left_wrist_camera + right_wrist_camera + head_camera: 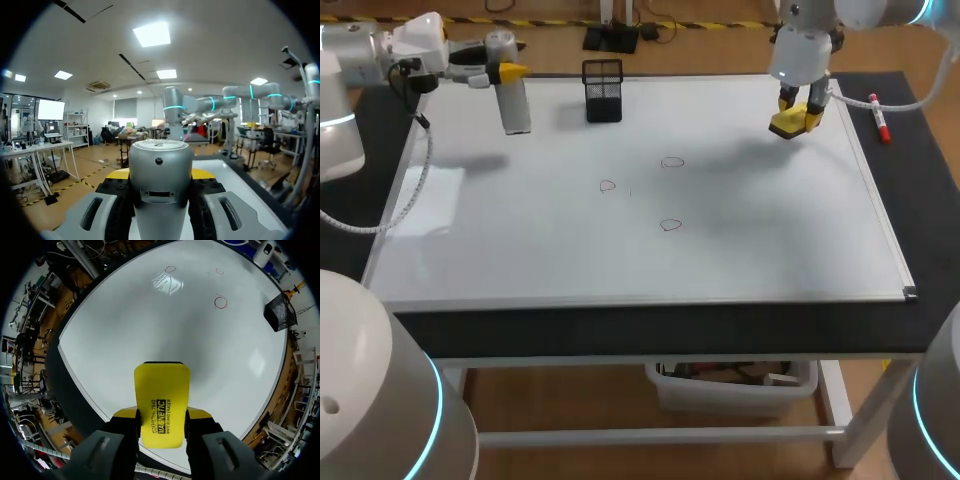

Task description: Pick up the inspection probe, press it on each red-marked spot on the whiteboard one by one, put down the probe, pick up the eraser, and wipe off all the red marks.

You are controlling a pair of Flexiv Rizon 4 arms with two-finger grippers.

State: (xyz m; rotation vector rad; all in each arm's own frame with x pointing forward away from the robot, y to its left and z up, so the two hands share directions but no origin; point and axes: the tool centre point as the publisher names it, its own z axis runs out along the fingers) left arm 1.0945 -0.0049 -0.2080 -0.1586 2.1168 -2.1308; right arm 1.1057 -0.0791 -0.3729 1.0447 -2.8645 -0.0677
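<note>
Black tabletop [925,200] carries a big white whiteboard [770,230]. At far left, our left claw [506,72] grips the silver cylindrical probe [516,108], raised. At far right, our right claw [798,108] clamps the yellow block eraser [788,126], raised. Three small red circle marks [671,162] sit mid-board.

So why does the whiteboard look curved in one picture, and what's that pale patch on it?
Right wrist view: the fisheye lens bows the whiteboard at its edges, and a ceiling light reflects as a bright patch. Head view: straight board, pale glare near its left edge, soft shadow under the right arm.
</note>
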